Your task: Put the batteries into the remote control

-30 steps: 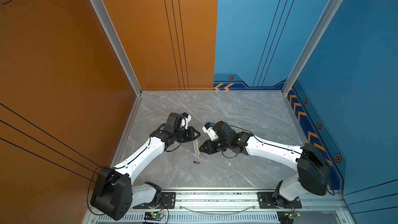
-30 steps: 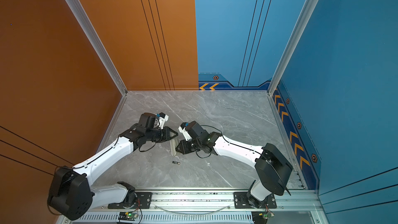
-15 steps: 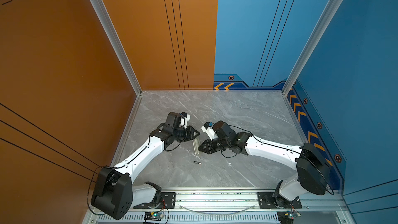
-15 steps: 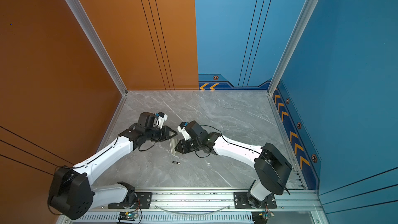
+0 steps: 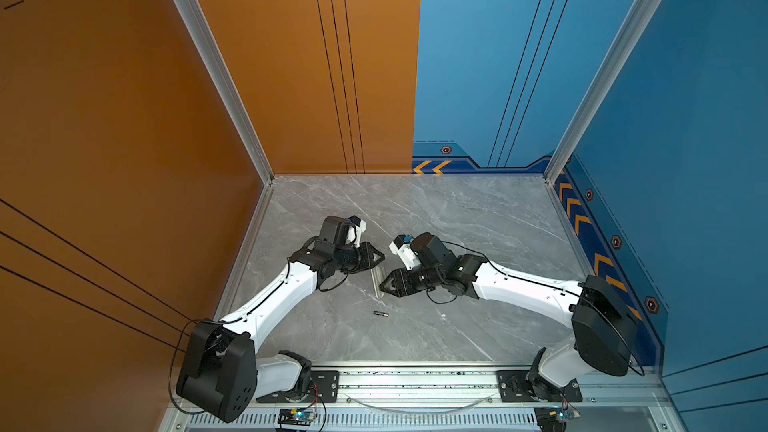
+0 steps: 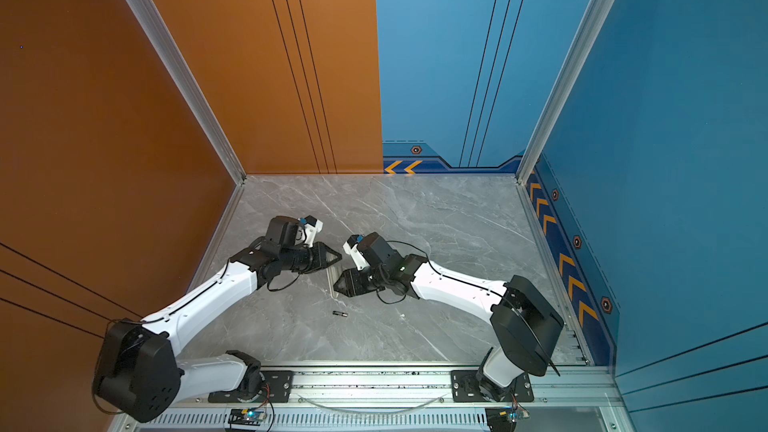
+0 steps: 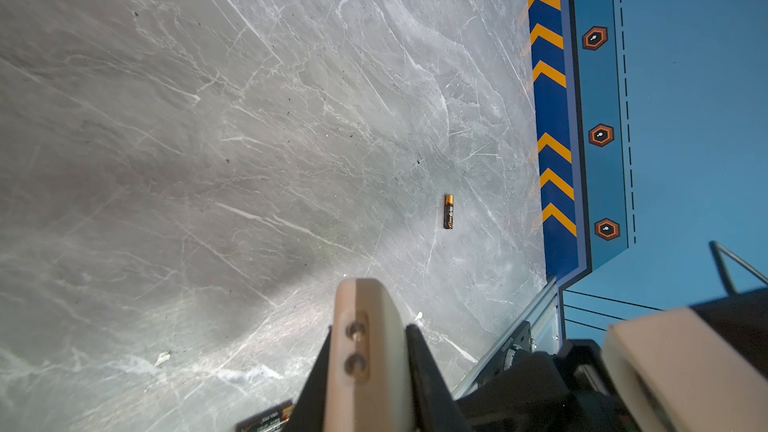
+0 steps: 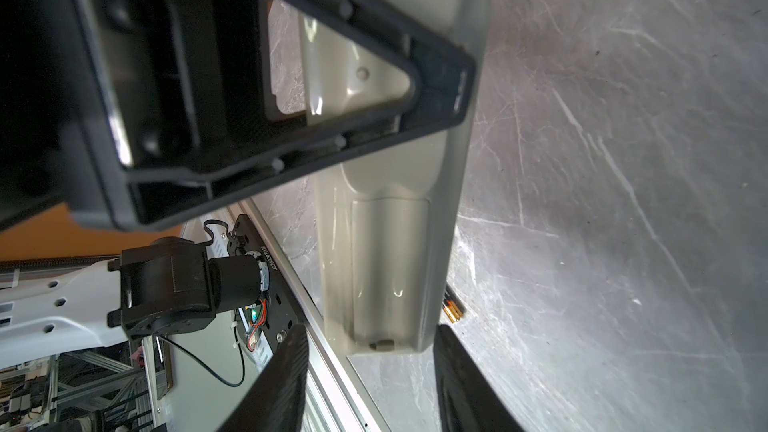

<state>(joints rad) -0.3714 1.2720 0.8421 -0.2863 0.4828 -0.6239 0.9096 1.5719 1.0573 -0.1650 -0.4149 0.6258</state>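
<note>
Above the surface, left jaws pinch the remote by one end; right jaws stand spread astride its cover. Likely best: hold firm, slide the cover straight off. One battery lies just beside the remote, a second battery nearby.

Right wrist view: a black finger of the left gripper is covering the upper stretch of the remote control. The remote's edge is hiding all but the copper-orange tip of a half-hidden battery, lower centre-right. The bottom edge is cropping both fingers of the right gripper.

Left wrist view: the bottom edge is cutting off a cropped battery and, lower right, a blurred cream block, unidentifiable.

In both top views the remote control is showing as a pale sliver, its details too small to tell.
</note>
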